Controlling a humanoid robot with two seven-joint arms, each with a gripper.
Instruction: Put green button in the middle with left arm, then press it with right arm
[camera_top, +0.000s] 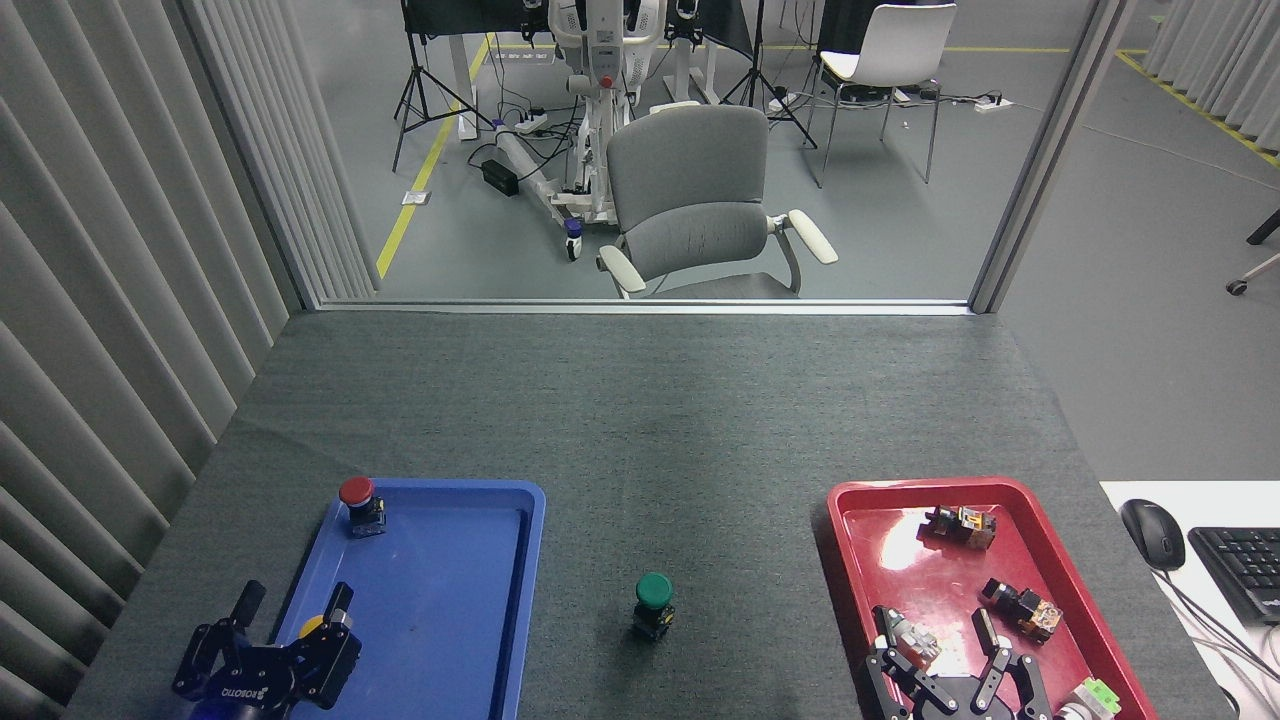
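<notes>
I am looking down at the green button (654, 604), which is standing upright on the dark grey felt-like worktop (640, 420), in the open strip between the two trays. Its round green mushroom cap is sitting on a short black blocky base, and a small patch of yellow-green is showing low on the base's front. Nothing is touching it.

My left end effector (290, 620) is hovering at the near left corner of the blue tray (450, 610), its two black fingers spread apart with nothing between them; the green button is lying well off to its right and at about the same depth. A yellow-capped button (312, 627) is peeking out just beside the right finger of that end effector, mostly hidden by it. A red-capped button (359, 505) is standing in the tray's far left corner, beyond the left end effector.

My right end effector (938, 642) is sitting over the near part of the red tray (850, 540), fingers parted and empty; the green button is well to its left. Small black and orange switch parts (1020, 605) are lying in that tray beyond and to the right of it, and one grey piece (912, 640) is lying just beside its left finger.
</notes>
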